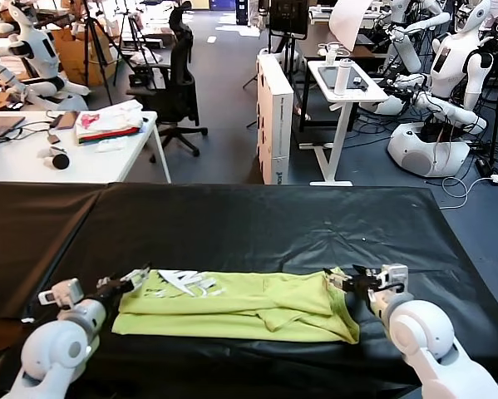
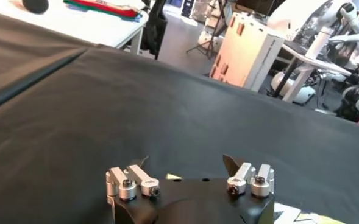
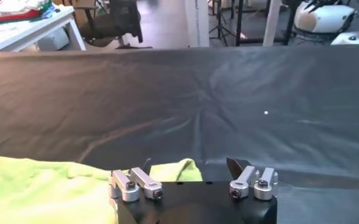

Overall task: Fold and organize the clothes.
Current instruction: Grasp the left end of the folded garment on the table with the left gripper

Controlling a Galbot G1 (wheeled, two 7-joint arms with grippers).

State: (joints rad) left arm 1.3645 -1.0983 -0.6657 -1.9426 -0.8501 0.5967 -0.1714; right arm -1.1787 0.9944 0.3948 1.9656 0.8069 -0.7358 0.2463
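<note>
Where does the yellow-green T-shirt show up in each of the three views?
Head: T-shirt lies folded across the near table, between both grippers.
Left wrist: only a sliver beside the gripper body.
Right wrist: fills the lower left corner.
Shared landmark: black tablecloth.

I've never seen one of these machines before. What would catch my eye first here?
Most striking is the lime yellow-green T-shirt, folded into a long band on the black table cover, its white print toward the robot's left. The left tool and the right tool sit at its two ends, both open and holding nothing. Beyond, a white table carries a pile of red, white and pink fabric.
</note>
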